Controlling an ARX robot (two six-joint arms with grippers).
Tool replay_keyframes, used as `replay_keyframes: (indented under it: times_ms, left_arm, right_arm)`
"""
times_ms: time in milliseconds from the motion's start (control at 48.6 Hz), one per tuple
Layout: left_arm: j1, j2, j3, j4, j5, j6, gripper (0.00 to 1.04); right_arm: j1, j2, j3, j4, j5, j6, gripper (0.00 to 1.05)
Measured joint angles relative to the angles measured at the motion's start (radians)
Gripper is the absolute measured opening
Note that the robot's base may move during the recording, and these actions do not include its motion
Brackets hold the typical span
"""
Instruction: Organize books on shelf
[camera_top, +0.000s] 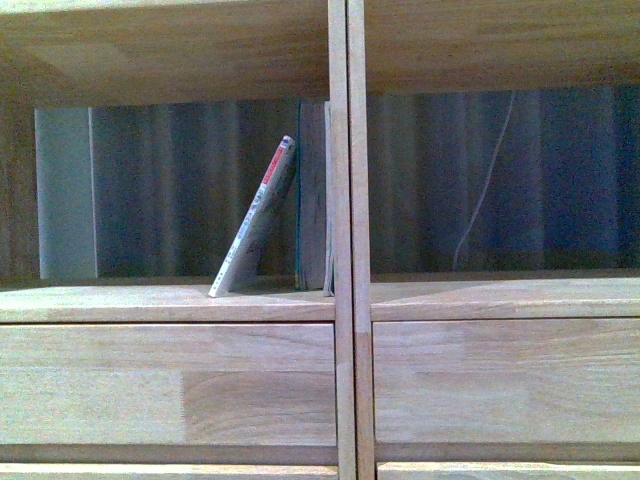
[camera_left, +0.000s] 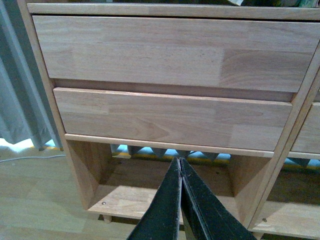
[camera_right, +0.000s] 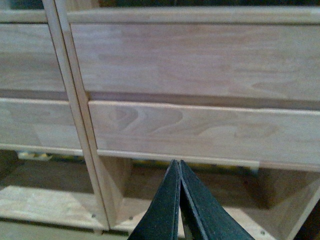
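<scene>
Both tools closed, below the books.

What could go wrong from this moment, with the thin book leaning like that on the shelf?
1. The thin paperback leans steeply on the teal book, only its lower edge on the shelf; a nudge might slide it flat.
2. Both grippers, left and right, are shut and low by the drawers, so they probably need to open before grasping.
</scene>
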Motion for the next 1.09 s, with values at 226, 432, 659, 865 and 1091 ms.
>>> replay_keyframes:
  times_ms: [226, 432, 659, 865, 1091]
  left_arm:
    - [0.000, 0.000, 0.000, 0.000, 0.000, 0.000, 0.03]
    - [0.000, 0.000, 0.000, 0.000, -0.001, 0.000, 0.03]
    - [0.000, 0.000, 0.000, 0.000, 0.000, 0.000, 0.16]
    - [0.000, 0.000, 0.000, 0.000, 0.000, 0.000, 0.58]
    - [0.000, 0.000, 0.000, 0.000, 0.000, 0.000, 0.98]
  right_arm:
    - [0.000, -0.133, 0.000, -0.131, 0.000, 0.000, 0.03]
    - [0.000, -0.134, 0.000, -0.132, 0.000, 0.000, 0.03]
    - [0.000, -0.134, 0.000, -0.132, 0.000, -0.002, 0.09]
    - [0.000, -0.134, 0.000, -0.132, 0.000, -0.002, 0.51]
    - [0.000, -0.134, 0.000, -0.132, 0.000, -0.002, 0.90]
